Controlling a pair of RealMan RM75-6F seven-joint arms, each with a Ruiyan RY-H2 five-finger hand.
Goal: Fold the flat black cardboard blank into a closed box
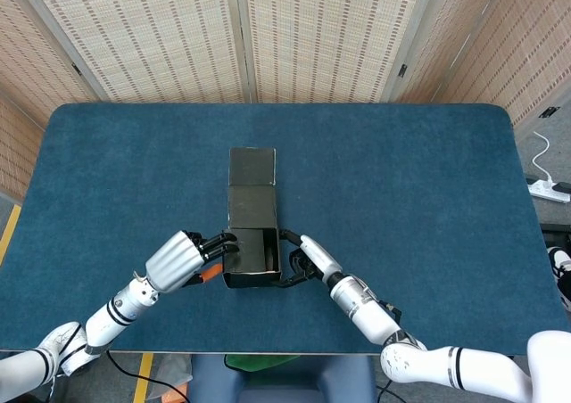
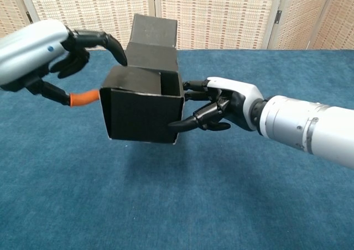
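Observation:
The black cardboard box [image 2: 141, 116] is half folded. Its top is partly open and its lid flap [image 2: 154, 34] stands up at the back. In the head view the box [image 1: 252, 259] lies near the table's front edge with the lid panels [image 1: 252, 189] stretching away from me. My left hand [image 2: 40, 55] is at the box's left wall, with the orange-tipped thumb [image 2: 83, 98] against the outside and fingers arched over the top edge. My right hand [image 2: 224, 105] grips the right wall, one finger along the lower front corner. The box hangs a little above the blue table [image 2: 166, 206].
The blue table [image 1: 428, 180] stretches wide on all sides of the box. Woven screens [image 1: 294, 28] stand behind its far edge. A white power strip [image 1: 549, 189] lies on the floor off the right edge.

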